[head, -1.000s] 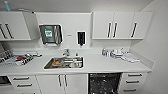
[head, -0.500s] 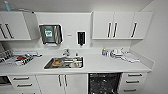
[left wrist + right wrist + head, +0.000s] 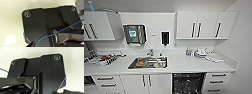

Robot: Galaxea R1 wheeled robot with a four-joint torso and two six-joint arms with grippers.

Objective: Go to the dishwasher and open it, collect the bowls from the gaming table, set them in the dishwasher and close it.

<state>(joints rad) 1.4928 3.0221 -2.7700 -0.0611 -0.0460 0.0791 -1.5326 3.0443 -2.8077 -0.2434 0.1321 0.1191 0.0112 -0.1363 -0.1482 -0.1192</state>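
The dishwasher (image 3: 188, 83) sits under the white counter, right of the sink cabinet. Its dark interior faces me with the steel front not showing. The bowls and the gaming table are out of view. The left wrist view and the right wrist view look past the robot's own dark plate and bar at a pale surface.
A steel sink (image 3: 148, 62) holding dishes is set in the counter (image 3: 184, 65), with a dish rack (image 3: 99, 58) at the left and bottles and clutter (image 3: 201, 53) at the right. White drawers (image 3: 216, 82) stand right of the dishwasher. Wall cabinets (image 3: 205, 25) hang above, and a side wall (image 3: 241, 50) closes the right.
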